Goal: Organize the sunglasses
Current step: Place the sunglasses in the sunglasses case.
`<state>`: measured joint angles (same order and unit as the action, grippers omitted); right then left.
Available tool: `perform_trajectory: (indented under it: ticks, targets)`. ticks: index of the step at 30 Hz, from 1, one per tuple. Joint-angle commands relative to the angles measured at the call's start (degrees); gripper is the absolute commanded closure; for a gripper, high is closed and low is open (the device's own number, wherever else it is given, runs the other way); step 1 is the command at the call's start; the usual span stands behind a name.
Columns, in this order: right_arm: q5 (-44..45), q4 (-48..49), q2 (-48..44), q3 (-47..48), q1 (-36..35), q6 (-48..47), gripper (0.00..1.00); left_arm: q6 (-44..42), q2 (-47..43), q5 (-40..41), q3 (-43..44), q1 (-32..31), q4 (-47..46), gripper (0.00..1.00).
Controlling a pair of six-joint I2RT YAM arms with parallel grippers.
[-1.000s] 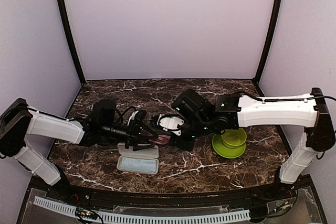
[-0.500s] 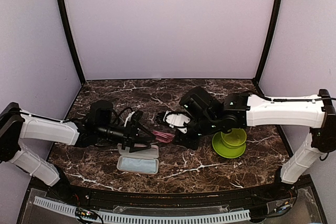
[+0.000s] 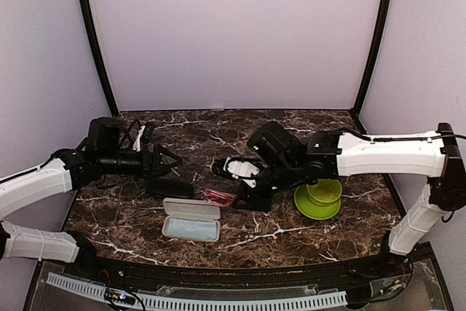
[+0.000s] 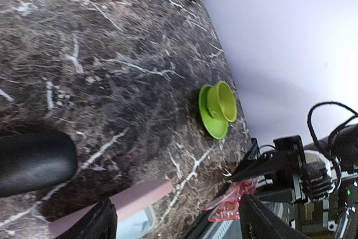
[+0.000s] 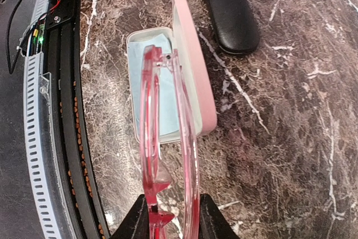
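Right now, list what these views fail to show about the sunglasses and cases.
- Black case: shut, contents hidden in every view.
- Pink sunglasses: edge-on in the right wrist view, near end cut off by the bottom edge.
- Pink case: left wrist view, cut off at the bottom edge.

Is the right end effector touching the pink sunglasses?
Touching. The right wrist view shows the right end effector clamped on the pink sunglasses.

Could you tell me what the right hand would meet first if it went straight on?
Most likely the open pink case, just ahead of the red-pink sunglasses in the right hand; its depth is hard to judge.
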<state>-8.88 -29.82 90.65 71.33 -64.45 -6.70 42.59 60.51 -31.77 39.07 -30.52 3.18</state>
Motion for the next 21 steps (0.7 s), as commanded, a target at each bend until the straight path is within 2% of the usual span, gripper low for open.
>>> perform_trajectory:
  ticks: [1,6,13,21]
  targets:
    - [-7.55,2.93,4.36,2.68,-0.12,1.48,0.72,-5.49,-1.79,3.9,-1.07,5.52,7.72,0.23]
    - [-12.85,3.32,8.83,6.76,-1.31,2.04,0.72,-6.92,-0.42,4.91,-3.29,7.14,6.91,0.23]
    - [-15.17,-0.69,18.63,16.95,-2.96,0.46,0.72,-8.12,-2.06,9.33,-2.88,9.03,8.02,0.23]
    - [-16.91,-6.71,27.79,26.71,-3.62,-1.07,0.72,-7.41,-7.36,10.04,-4.69,17.41,8.05,0.21]
